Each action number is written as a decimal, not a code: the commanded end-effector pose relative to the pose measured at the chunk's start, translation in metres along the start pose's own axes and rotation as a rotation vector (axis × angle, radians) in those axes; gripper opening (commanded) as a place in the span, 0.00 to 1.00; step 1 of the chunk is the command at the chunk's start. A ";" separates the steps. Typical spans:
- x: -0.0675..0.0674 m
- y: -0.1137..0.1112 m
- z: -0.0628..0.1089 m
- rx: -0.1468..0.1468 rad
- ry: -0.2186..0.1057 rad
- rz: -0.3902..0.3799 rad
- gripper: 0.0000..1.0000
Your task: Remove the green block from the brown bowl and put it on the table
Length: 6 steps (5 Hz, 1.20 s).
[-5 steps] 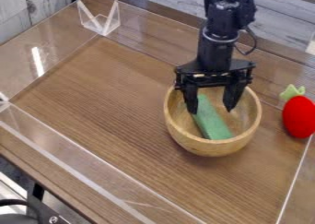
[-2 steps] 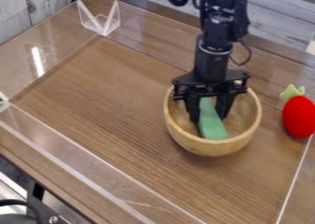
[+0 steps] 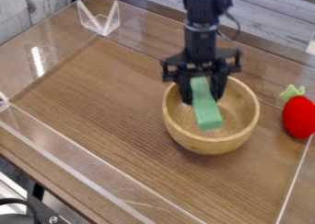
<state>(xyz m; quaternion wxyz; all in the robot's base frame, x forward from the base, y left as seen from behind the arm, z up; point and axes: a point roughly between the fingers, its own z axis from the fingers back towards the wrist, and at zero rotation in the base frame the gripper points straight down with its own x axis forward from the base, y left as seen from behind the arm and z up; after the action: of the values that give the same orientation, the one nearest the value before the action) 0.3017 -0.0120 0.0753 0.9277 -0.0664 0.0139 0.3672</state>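
The green block hangs tilted over the brown bowl, its lower end still near the bowl's inside. My gripper comes down from above and is shut on the block's upper end, black fingers on either side of it. The bowl rests on the wood-grain table, right of the middle.
A red strawberry-like toy with green leaves lies right of the bowl, near the right acrylic wall. Low clear acrylic walls edge the table. A clear folded stand sits at the back left.
The fingers closed on the green block, and the gripper has risen and shifted left, lifting the block's upper end out of the bowl.
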 end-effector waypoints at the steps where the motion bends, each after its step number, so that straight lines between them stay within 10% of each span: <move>1: 0.012 0.000 0.034 -0.085 -0.048 -0.010 0.00; 3: 0.017 0.012 0.037 -0.116 -0.049 0.042 0.00; 6: 0.061 0.048 0.023 -0.148 -0.046 -0.024 0.00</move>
<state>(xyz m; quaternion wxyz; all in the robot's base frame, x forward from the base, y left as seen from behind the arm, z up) 0.3045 0.0625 0.0724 0.9235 -0.1245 -0.0055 0.3628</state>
